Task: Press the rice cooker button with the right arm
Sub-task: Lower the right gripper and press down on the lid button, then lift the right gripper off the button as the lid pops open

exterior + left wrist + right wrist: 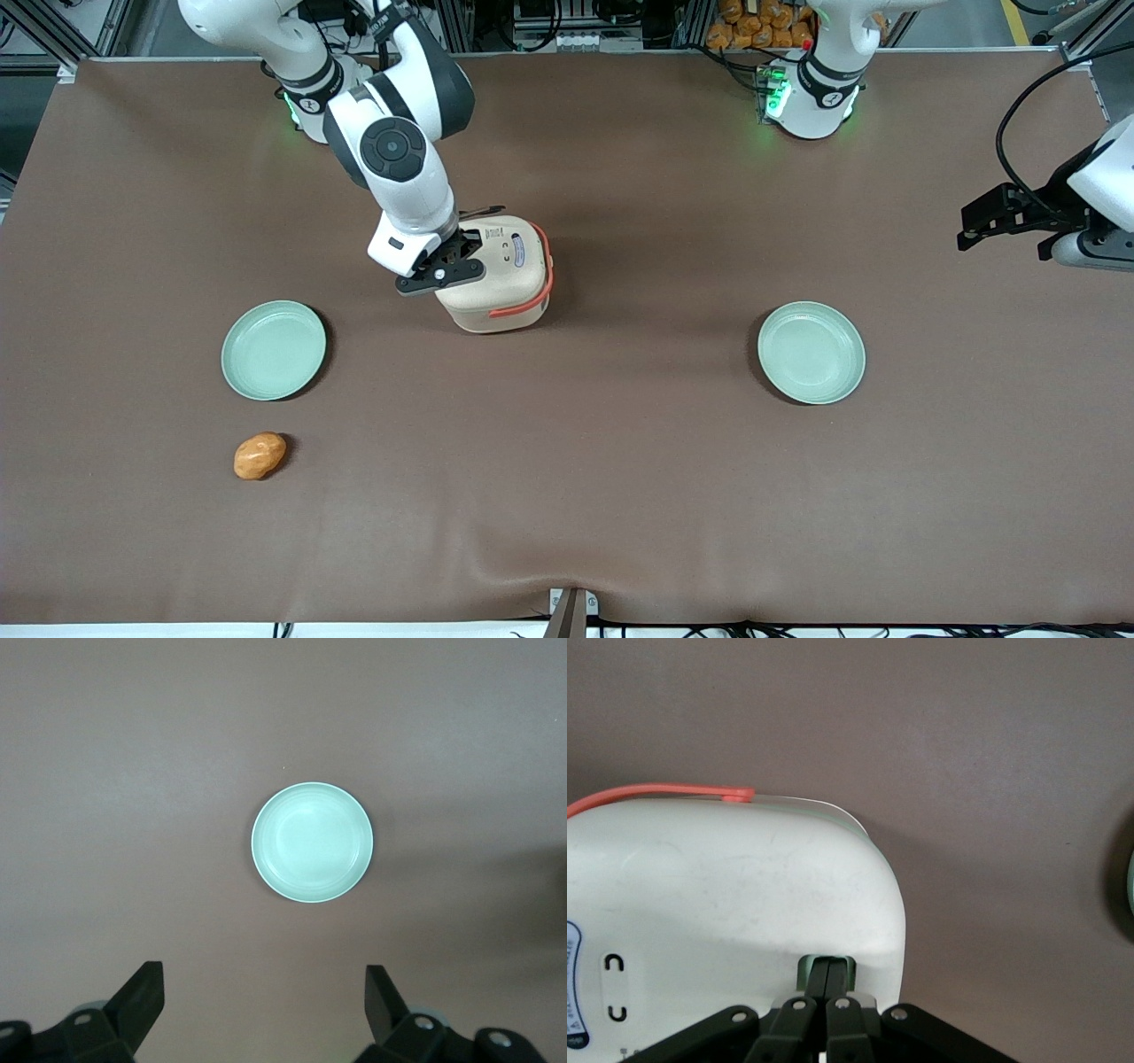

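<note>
From the front, the right arm (390, 151) reaches down so its jaws (452, 266) sit against the rice cooker (496, 275) mid-worktop (620, 496). At the wrist, the jaws (826, 979) are clenched together, tips pressing into a pale green notch on the cooker's (735, 895) edge.

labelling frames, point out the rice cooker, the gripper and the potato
rice cooker (505, 283): front view, cream side wall
gripper (826, 979): right wrist view, closed fingertips at the cooker's edge
potato (260, 455): front view, middle
</note>
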Available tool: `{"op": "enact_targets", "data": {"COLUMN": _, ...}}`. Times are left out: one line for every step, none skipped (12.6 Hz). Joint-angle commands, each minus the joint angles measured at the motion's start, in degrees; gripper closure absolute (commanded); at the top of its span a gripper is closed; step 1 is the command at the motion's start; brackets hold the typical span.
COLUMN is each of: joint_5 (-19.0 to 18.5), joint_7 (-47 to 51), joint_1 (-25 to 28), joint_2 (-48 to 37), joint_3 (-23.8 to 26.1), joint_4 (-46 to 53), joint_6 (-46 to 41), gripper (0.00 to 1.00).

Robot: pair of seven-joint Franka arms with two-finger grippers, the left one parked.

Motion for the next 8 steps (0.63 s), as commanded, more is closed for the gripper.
{"op": "enact_targets", "data": {"joint_5": 0.5, "joint_7": 0.9, "joint_1": 0.7, "joint_2": 1.3, "joint_3": -0.6, "joint_4": -2.1, "joint_6": 3.1, "gripper": 1.0}}
{"op": "enact_targets", "data": {"joint_5": 0.5, "joint_7": 0.9, "joint_1": 0.5, "joint_2": 0.2, "joint_3": -0.7, "joint_4": -0.8, "joint_6": 0.2, "gripper": 1.0}}
{"op": "enact_targets", "data": {"joint_5": 0.7, "joint_7": 0.9, "joint_1": 0.2, "joint_2": -0.5, "joint_3": -0.7, "joint_4": 3.7, "joint_6": -6.3, "gripper": 1.0}}
{"op": "enact_targets", "data": {"joint_5": 1.4, "joint_7": 0.9, "joint_1": 0.0, "joint_2": -0.4, "joint_3": -1.0, "joint_4": 9.7, "joint_6": -13.9, "gripper": 1.0}}
{"op": "enact_targets", "data": {"joint_5": 1.7, "joint_7": 0.9, "joint_1": -0.9, "joint_2": -0.3, "joint_3": -1.0, "joint_4": 15.1, "joint_6": -19.7, "gripper": 1.0}}
{"op": "enact_targets", "data": {"joint_5": 1.7, "joint_7": 0.8, "joint_1": -2.2, "joint_2": -0.3, "joint_3": -1.0, "joint_4": 19.8, "joint_6": -24.2, "gripper": 0.89}}
{"op": "enact_targets", "data": {"joint_5": 1.7, "joint_7": 0.7, "joint_1": -3.4, "joint_2": -0.4, "joint_3": -1.0, "joint_4": 23.5, "joint_6": -27.6, "gripper": 0.55}}
{"op": "enact_targets", "data": {"joint_5": 1.9, "joint_7": 0.5, "joint_1": -5.2, "joint_2": -0.4, "joint_3": -1.0, "joint_4": 26.9, "joint_6": -30.6, "gripper": 0.01}}
